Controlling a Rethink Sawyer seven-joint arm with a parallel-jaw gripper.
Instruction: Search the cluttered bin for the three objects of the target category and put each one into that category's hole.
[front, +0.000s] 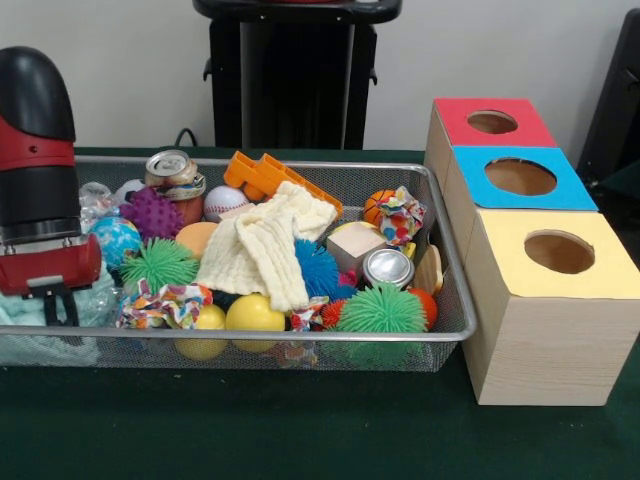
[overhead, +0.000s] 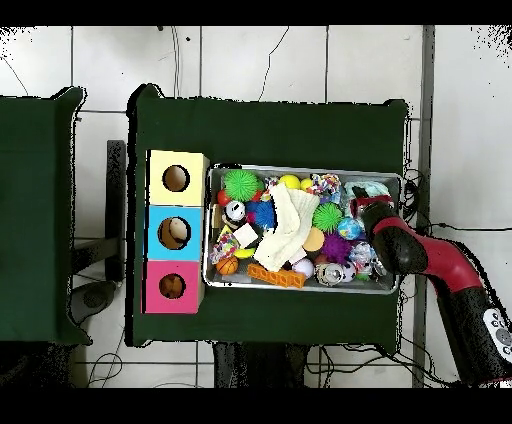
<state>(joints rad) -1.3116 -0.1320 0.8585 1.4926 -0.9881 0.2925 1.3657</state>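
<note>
The tool (front: 58, 305) hangs over one end of the wire bin (front: 455, 300), its black tips just above pale teal cloth (front: 30, 310); whether they are parted or closed cannot be told, and nothing shows in their hold. Beside it in the bin lie a green spiky ball (front: 160, 262) and a globe ball (front: 115, 238), with a cream knitted cloth (front: 265, 245) further along. Close by, just past the bin's other end on the green desk (front: 300, 430), stand the yellow box (front: 550, 300), blue box (front: 520, 178) and red box (front: 490, 122), each with a round hole.
</note>
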